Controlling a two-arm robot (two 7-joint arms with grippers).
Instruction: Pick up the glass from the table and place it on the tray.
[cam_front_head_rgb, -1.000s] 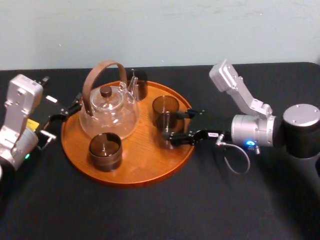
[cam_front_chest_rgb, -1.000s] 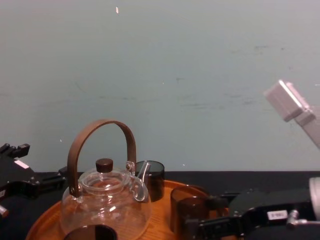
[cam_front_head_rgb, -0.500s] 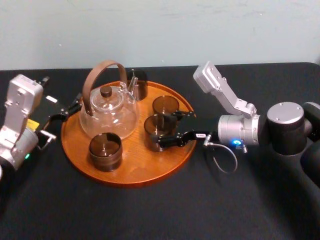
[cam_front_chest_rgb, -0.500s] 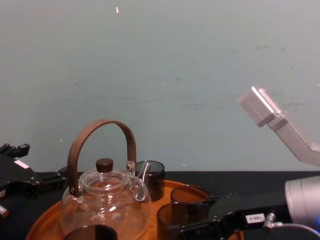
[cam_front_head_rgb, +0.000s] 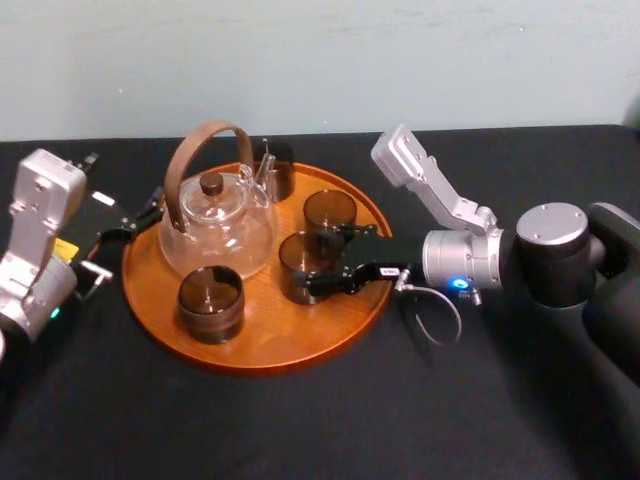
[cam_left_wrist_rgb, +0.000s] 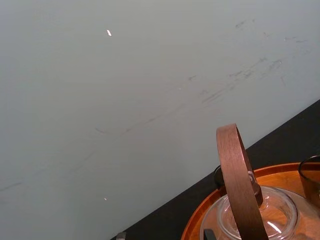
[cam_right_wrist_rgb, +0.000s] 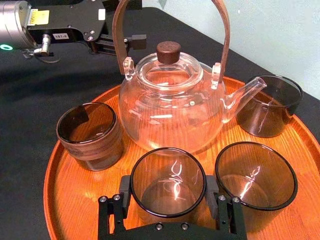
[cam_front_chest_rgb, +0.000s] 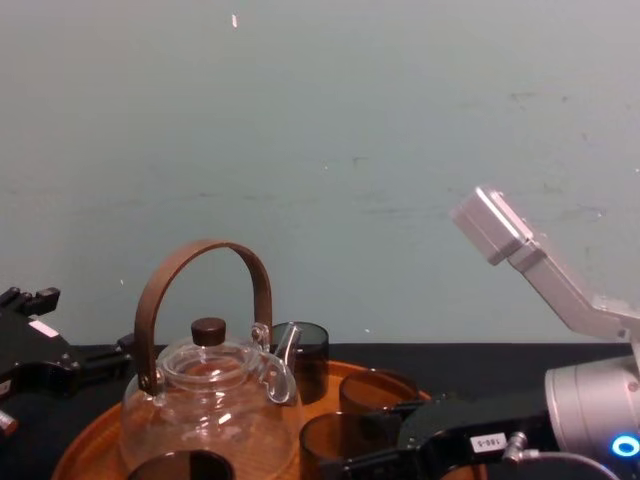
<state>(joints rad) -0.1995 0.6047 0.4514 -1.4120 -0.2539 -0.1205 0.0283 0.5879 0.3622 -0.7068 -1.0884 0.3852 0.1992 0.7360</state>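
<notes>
Over the tray (cam_front_head_rgb: 270, 345), right gripper (cam_front_head_rgb: 322, 258) reaches level, clamped on the glass (cam_front_head_rgb: 297, 262).

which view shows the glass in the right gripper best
The right wrist view: the glass sits whole between the right gripper's fingers, rim and inside plain, over the tray. The head view shows it small, from above; the chest view, low and partly behind the gripper. The left gripper hangs beside the tray.

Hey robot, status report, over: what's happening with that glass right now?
Right gripper shut on glass, low over tray. Left gripper parked by tray's left rim. Teapot and second glass close alongside.
</notes>
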